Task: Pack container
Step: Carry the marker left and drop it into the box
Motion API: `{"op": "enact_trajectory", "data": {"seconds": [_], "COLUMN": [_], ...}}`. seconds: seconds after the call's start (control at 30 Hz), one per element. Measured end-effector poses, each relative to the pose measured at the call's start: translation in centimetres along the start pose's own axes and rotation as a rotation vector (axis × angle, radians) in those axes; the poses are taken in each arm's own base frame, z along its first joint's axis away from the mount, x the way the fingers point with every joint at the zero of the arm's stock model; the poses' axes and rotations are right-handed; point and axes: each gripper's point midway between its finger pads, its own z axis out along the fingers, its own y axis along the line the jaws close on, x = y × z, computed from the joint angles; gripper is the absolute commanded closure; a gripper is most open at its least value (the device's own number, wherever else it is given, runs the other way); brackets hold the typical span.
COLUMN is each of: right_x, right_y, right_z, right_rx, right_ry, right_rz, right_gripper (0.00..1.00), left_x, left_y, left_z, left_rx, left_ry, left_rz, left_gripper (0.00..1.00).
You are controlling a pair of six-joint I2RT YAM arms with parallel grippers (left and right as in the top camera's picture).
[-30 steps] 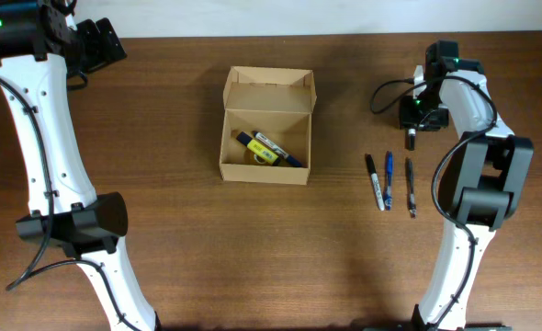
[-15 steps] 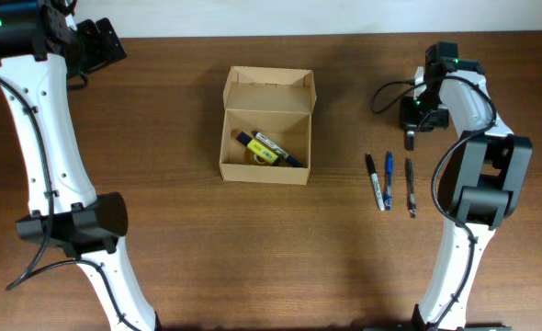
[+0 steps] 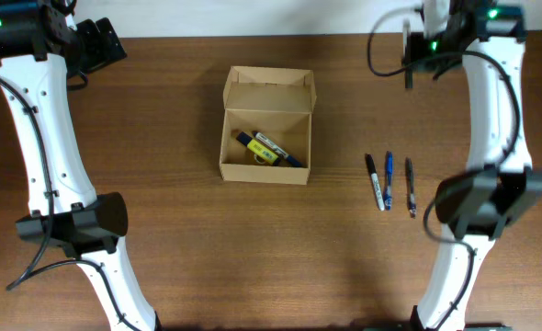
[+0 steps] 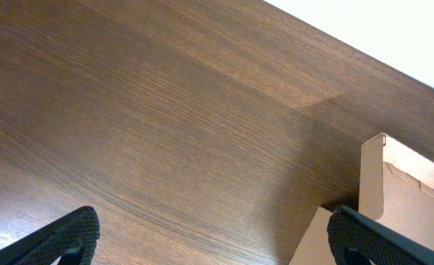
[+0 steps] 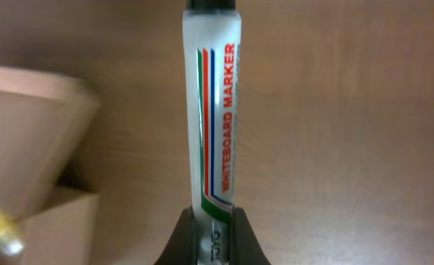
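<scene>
hard to make out from overhead: right claw (image 3: 408, 53), small and dark at the far edge of the table, with the thin whiteboard marker (image 3: 408, 78) held in it. blurred in the right wrist view: a corner of the cardboard box (image 5: 26, 140) at the left, and a small gold-coloured blob (image 5: 0, 232) at the bottom left, too soft to name. cut off in the left wrist view: all but one corner of the cardboard box (image 4: 397, 199), and all but the tips of two black fingers (image 4: 73, 234).

dark brown wood-grain table (image 3: 170, 221), strip of white wall (image 3: 253, 17) beyond its far edge. cardboard box (image 3: 264, 175) open near the middle of the table, flap lid (image 3: 269, 89) up on the far side, a few markers (image 3: 269, 149) lying inside, one with a yellow label. right of the box and apart from it, three pens (image 3: 389, 180) side by side on the wood.

right claw (image 5: 211, 232) clamped tight on the whiteboard marker (image 5: 212, 110), pinching its middle between both fingers, barrel running up the wrist view with its top end nearer the camera, above bare wood right of the box. left claw (image 4: 211, 228) spread wide apart, holding nothing, touching nothing, over the far left part of the table, well left of the box from overhead.
</scene>
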Motion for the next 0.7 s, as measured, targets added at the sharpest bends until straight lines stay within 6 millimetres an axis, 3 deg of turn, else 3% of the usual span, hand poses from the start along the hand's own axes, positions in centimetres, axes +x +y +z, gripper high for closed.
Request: {"op": "enact_trajectory", "data": {"seconds": [0.1, 0.17, 0.23, 0.3, 0.37, 0.43, 0.7], "right_x": [-2.0, -1.5, -0.1, 1.9, 3.4, 4.7, 9.5], "right_y": [6.1, 11.4, 16.1, 20.1, 22.9, 24.3, 25.7], "right_z": [-7.0, -10.9, -13.1, -13.5, -12.3, -9.8, 4.8], "right_rx": [-0.03, -0.068, -0.114, -0.172, -0.216, -0.237, -0.262], "right_ry": [-0.125, -0.176, -0.192, -0.171, -0.134, -0.069, 0.187], "right_rz": [-0.206, -0.386, -0.559, -0.724, -0.861, -0.953, -1.098], "right_gripper": [0.96, 0.96, 0.96, 0.96, 0.96, 0.96, 0.96], "left_x": [0.0, 0.0, 0.0, 0.0, 0.0, 0.0, 0.0], "left_y": [0.0, 0.0, 0.0, 0.0, 0.0, 0.0, 0.0], "left_z": [0.0, 0.0, 0.0, 0.0, 0.0, 0.0, 0.0], "left_rx": [0.0, 0.0, 0.0, 0.0, 0.0, 0.0, 0.0], "left_ry": [0.0, 0.0, 0.0, 0.0, 0.0, 0.0, 0.0], "left_rz": [0.0, 0.0, 0.0, 0.0, 0.0, 0.0, 0.0], "left_gripper": [0.0, 0.0, 0.0, 0.0, 0.0, 0.0, 0.0]}}
